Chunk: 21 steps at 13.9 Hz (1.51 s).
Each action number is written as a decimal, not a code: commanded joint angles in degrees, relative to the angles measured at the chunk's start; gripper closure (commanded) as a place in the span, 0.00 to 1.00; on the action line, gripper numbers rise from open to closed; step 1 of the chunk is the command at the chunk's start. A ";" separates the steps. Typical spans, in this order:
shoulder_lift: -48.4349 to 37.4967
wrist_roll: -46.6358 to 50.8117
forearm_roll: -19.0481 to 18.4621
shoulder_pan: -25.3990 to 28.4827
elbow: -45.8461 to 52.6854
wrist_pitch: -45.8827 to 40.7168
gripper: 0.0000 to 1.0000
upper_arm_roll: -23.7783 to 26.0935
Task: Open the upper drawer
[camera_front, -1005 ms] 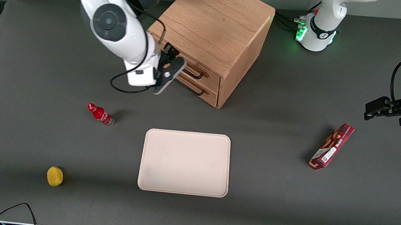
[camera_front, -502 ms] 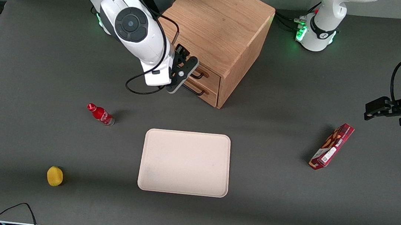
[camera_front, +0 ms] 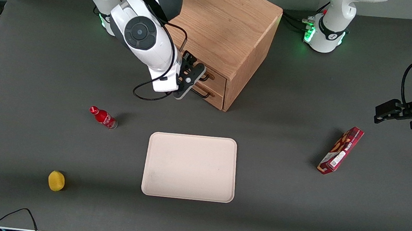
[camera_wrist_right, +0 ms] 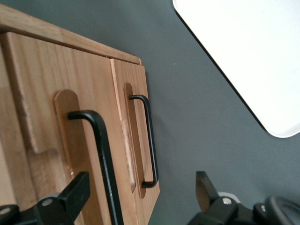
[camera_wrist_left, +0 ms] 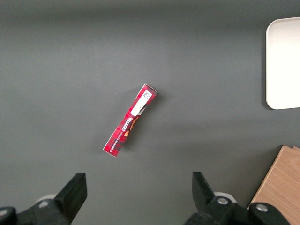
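The oak cabinet (camera_front: 223,25) stands at the back of the table, with both drawers shut. The upper drawer (camera_front: 216,76) carries a black bar handle (camera_front: 205,78), and the lower drawer (camera_front: 214,94) sits just beneath it. My right gripper (camera_front: 191,76) hovers in front of the drawer faces, partly covering them. In the right wrist view the gripper (camera_wrist_right: 138,197) is open, with its fingers (camera_wrist_right: 70,194) spread wide. The upper drawer's handle (camera_wrist_right: 101,154) runs between the fingers, untouched. The lower drawer's handle (camera_wrist_right: 150,140) lies beside it, nearer the table.
A beige tray (camera_front: 190,166) lies nearer the front camera than the cabinet. A red bottle (camera_front: 103,117) and a yellow object (camera_front: 56,180) lie toward the working arm's end. A red box (camera_front: 341,150) lies toward the parked arm's end.
The right arm has swung toward the cabinet, bringing the open gripper from beside the drawer fronts to right in front of the handles.
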 commanded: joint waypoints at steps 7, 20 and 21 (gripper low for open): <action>-3.08 -0.63 -0.82 0.59 -7.07 6.61 0.00 0.37; -3.78 -1.50 -2.84 0.50 -11.73 12.76 0.00 0.37; -3.96 -1.59 -3.01 0.50 -12.52 13.46 0.00 0.37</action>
